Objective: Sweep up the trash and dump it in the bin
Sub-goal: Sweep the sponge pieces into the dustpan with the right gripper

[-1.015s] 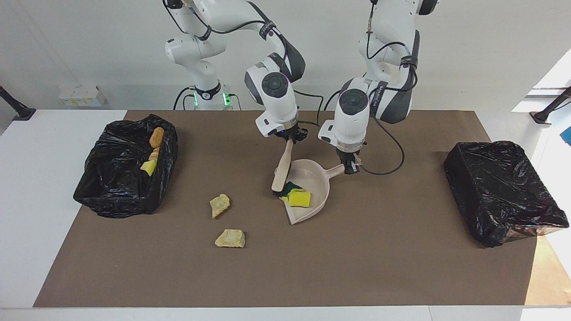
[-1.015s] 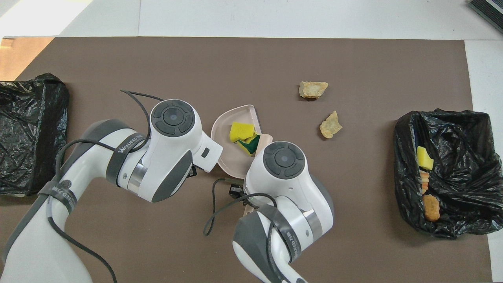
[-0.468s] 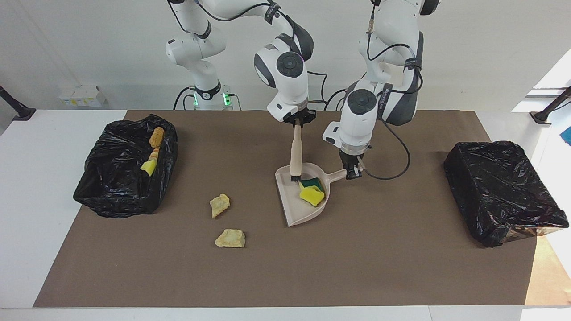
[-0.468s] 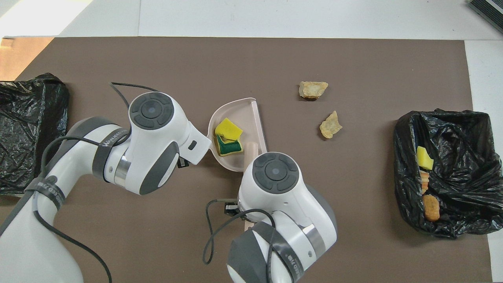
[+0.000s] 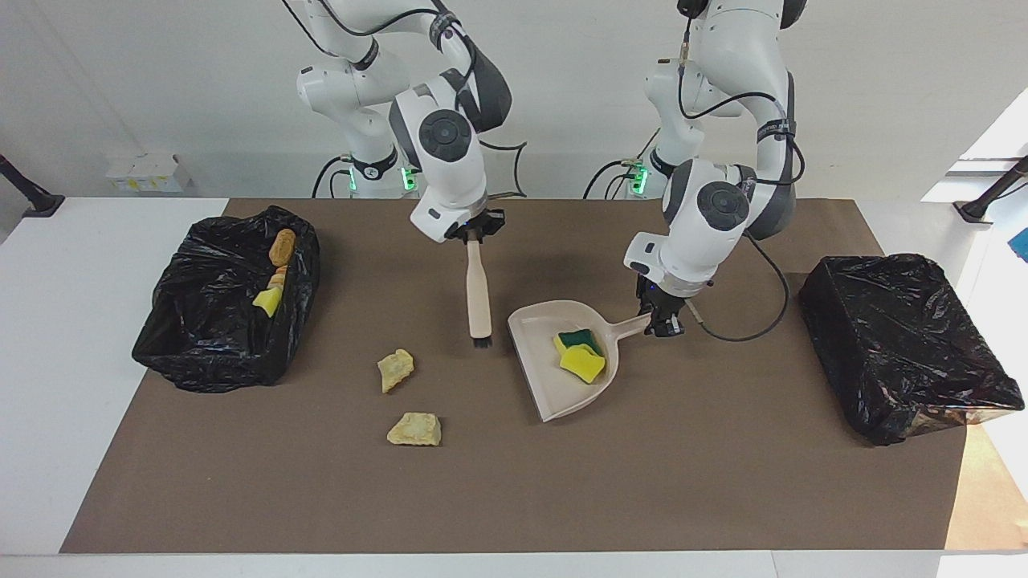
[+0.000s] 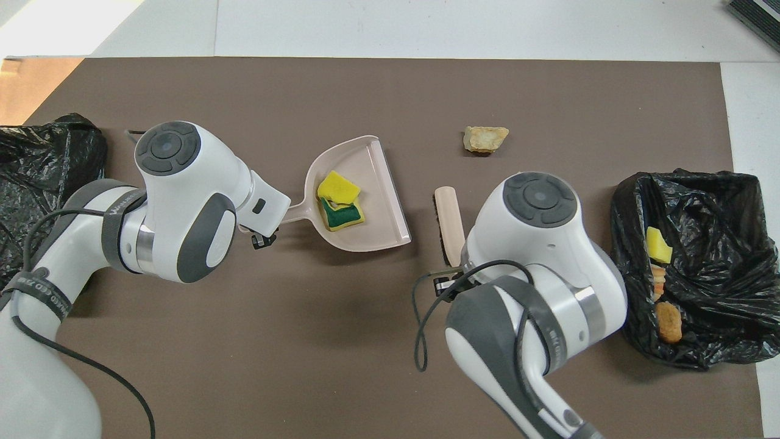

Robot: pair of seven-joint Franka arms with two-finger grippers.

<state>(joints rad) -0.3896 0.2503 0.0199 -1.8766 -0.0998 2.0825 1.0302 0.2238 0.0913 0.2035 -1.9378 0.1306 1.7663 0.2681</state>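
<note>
L end effector [image 5: 664, 323] clamped on dustpan [image 5: 562, 377] handle, R end effector [image 5: 474, 234] clamped on brush [image 5: 479, 301]; advise keeping pan level w/ sponge pieces [image 5: 581, 354] at handle side, clear of lip.

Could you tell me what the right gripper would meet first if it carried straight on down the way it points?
Probably only the brown mat: the right gripper points down, and the brush it holds hangs over bare mat.

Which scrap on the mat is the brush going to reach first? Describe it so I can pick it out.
Start at the open black bin bag at the right arm's end of the brown mat. Two pale yellow bread chunks lie between it and the beige plastic dustpan. Take the bread chunk nearer the robots, closest to the beige hand brush; it is the narrower, more upright one.
</note>
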